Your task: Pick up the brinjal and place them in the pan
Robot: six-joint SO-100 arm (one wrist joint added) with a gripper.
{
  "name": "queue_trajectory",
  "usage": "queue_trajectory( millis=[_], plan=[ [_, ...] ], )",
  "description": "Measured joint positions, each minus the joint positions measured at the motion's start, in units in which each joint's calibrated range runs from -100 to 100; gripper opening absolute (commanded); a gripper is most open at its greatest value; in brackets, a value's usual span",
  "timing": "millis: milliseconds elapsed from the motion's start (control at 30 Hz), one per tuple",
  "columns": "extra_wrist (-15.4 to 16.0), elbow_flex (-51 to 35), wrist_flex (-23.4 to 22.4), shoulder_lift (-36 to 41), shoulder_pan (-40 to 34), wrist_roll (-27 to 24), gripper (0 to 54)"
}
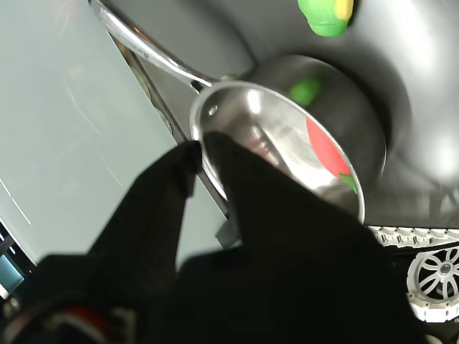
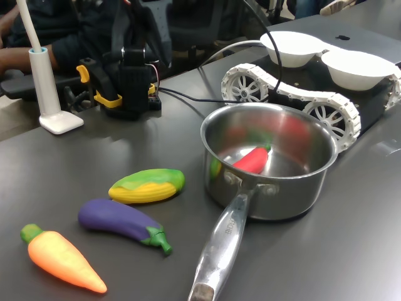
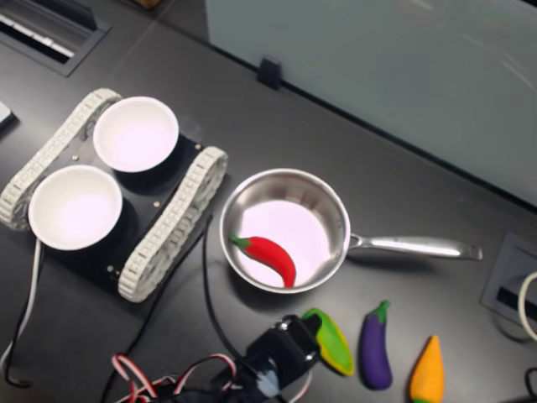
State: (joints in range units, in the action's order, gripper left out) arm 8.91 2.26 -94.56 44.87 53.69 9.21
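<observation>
brinjal [image 2: 119, 221] on table, outside pan [image 2: 269, 164].

— What sort of place is this?
— A robotics lab or office: a dark desk [image 3: 470, 210] with a cable hatch [image 3: 512, 285] at its edge, a tracked rover [image 2: 301, 94] carrying white bowls [image 2: 294, 47], loose wires [image 3: 205, 294].

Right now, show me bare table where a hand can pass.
Bare table lies beyond the pan's handle toward the glass partition. Crowded: corn, brinjal and carrot line up beside the pan.
</observation>
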Motion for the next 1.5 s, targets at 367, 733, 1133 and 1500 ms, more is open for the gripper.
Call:
queue_trajectory(
  millis=[367,733,1133,1500],
  plan=[
    [4.5,-15.4,0.0,-16.5,9.0,3.3,5.6],
    [6.8,-23.4,0.0,-27.2,13.2,6.8,14.7],
    [8.4,-25.0,1.8,-36.1,16.3,15.6,22.8],
    [12.2,-25.0,2.5,-41.2,18.5,29.2,26.8]
  ],
)
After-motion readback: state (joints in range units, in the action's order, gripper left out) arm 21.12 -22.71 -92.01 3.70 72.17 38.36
